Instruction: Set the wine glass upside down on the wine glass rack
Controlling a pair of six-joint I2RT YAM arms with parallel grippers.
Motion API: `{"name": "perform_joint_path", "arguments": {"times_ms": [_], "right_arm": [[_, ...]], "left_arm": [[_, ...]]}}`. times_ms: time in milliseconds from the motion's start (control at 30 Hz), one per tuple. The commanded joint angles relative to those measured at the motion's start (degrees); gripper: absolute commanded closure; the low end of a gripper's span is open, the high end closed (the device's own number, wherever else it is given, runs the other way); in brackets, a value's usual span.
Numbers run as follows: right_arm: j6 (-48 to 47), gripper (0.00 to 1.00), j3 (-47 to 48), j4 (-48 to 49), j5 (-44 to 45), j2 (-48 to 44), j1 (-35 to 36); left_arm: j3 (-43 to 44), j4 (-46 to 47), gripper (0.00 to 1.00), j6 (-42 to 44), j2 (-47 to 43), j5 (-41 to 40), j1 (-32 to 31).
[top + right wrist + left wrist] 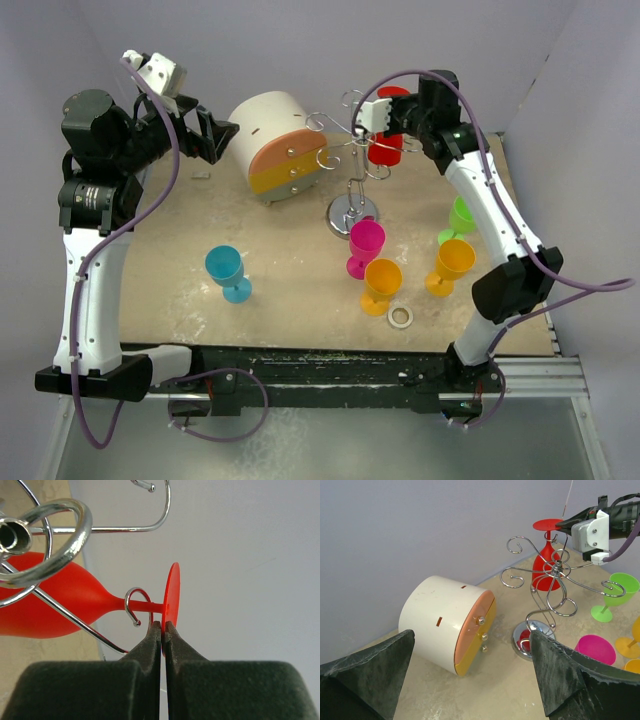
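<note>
The silver wire wine glass rack (pixel 352 150) stands on its round chrome base at the back middle of the table; it also shows in the left wrist view (pixel 555 575). A red wine glass (pixel 386 148) hangs upside down at the rack, its stem inside a curled arm (pixel 136 600). My right gripper (pixel 163 626) is shut on the edge of the glass's round foot (pixel 171 592). The red glass also shows in the left wrist view (pixel 546 562). My left gripper (pixel 222 130) is open and empty, raised at the back left, apart from the rack.
A white-and-orange round drawer box (pixel 275 150) lies left of the rack. A blue glass (pixel 228 272), a pink glass (pixel 364 247), two orange glasses (pixel 382 285) (pixel 450 266) and a green glass (pixel 460 218) stand on the table. A small white ring (pixel 401 317) lies near the front.
</note>
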Motion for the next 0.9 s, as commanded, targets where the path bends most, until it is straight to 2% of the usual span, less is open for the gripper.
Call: {"name": "perform_joint_path", "arguments": {"times_ms": [0,367,867], "right_arm": [[1.9,1.0,2.9,0.2,-3.6,-1.7,0.3],[2.3,1.0,0.8,-1.1,-4.6,-3.4,0.4],[3.9,0.9,-1.2,-1.8,-5.6,-5.7,0.4]], "left_arm": [[-0.6,1.6,0.01,0.8,-1.2,1.0,0.4],[-1.2,1.6,0.01,0.9,-1.4,1.1,0.4],[-2.6,2.0,0.01,1.5,-2.3,0.8,0.4]]}}
